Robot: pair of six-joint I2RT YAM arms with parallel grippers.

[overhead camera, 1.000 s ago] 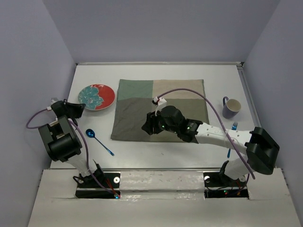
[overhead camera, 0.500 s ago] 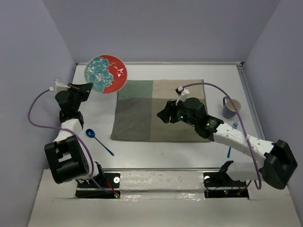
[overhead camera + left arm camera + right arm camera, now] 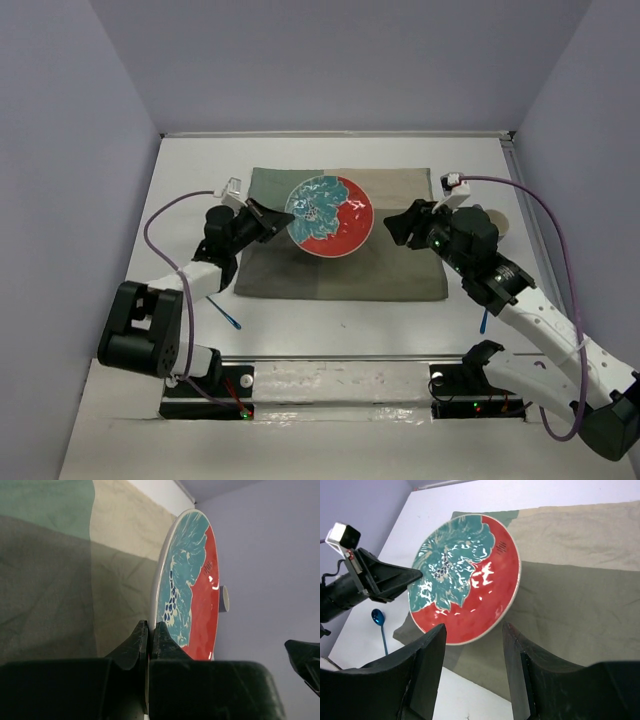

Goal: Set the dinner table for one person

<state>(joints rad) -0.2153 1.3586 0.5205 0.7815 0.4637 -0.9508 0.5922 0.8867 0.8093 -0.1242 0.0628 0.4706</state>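
Looking down at the dinner table (image 3: pixel 200 170), a big plain white rectangular tabletop boxed in by lavender walls and carrying everything else. Got an olive-green four-patch cloth placemat (image 3: pixel 400 270) lying flat around the middle of it.

Over the left-centre of that cloth, got a round ceramic plate (image 3: pixel 330 215), half red and half teal with a leafy pattern. Pinched at its left rim by the left gripper (image 3: pixel 283 217), jaws squeezed nearly together with just the plate's edge between them. Looks tilted and lifted clear of the cloth in the right wrist view, but can't say for sure about the lowest edge touching or not.

Then the right gripper (image 3: pixel 397 222), hovering just right of the plate over the placemat, jaws standing apart with nothing between them and not touching the plate.

Off the placemat's near left corner, on bare tabletop, can spot a small blue spoon (image 3: pixel 228 318), partly tucked behind the left arm. Over on the right, a purple mug (image 3: pixel 503 228) peeking out from behind the right arm, just beside the placemat's right edge.
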